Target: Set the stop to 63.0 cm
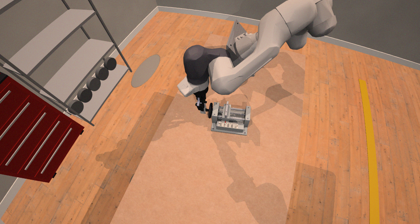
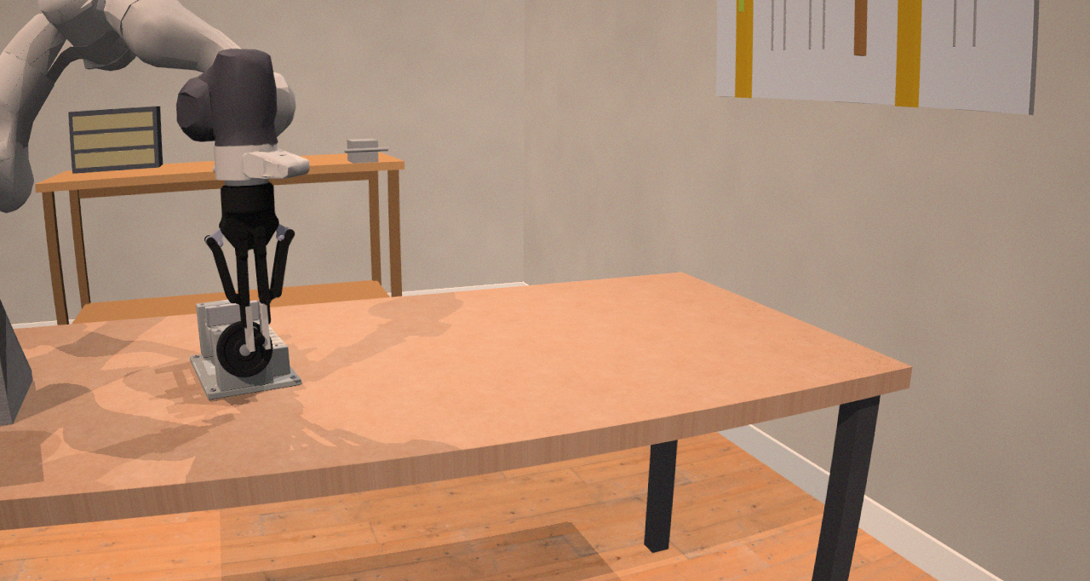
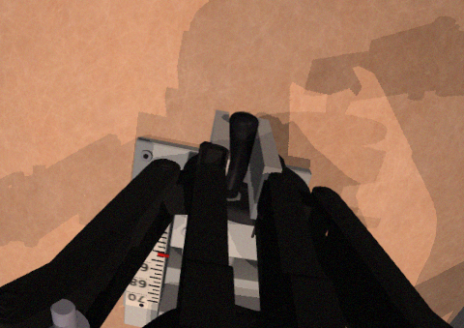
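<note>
Your gripper (image 2: pixel 248 332) comes straight down, clamped on the handwheel's black crank handle (image 2: pixel 247 341), so cranking the handwheel (image 2: pixel 242 351) drives the stop (image 1: pixel 225 111) along its scale (image 3: pixel 154 270).
</note>
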`<act>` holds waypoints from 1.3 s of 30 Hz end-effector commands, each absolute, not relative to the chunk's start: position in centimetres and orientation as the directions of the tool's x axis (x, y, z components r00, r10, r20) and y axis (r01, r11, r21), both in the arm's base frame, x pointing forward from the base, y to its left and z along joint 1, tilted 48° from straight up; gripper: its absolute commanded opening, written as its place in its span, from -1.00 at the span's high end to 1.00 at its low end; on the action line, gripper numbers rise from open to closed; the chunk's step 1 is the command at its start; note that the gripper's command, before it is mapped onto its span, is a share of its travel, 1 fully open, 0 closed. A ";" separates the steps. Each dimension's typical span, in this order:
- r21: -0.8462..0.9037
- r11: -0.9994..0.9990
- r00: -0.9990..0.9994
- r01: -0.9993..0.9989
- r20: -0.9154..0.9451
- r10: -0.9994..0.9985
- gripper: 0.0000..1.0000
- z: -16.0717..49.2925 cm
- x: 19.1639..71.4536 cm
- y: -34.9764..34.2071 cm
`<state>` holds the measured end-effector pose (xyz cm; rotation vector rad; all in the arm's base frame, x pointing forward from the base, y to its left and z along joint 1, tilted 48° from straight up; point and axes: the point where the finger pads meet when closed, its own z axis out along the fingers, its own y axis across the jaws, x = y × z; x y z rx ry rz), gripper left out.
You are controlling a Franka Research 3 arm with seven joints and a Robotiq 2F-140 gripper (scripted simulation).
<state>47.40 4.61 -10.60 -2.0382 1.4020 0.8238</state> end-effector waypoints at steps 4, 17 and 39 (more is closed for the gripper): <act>-0.077 -0.318 0.270 -0.945 -0.734 -0.624 0.92 -11.1 48.1 5.6; -0.077 -0.318 0.270 -0.945 -0.734 -0.624 0.92 -12.3 48.4 7.1; -0.077 -0.318 0.270 -0.945 -0.734 -0.624 0.92 -14.0 46.8 8.4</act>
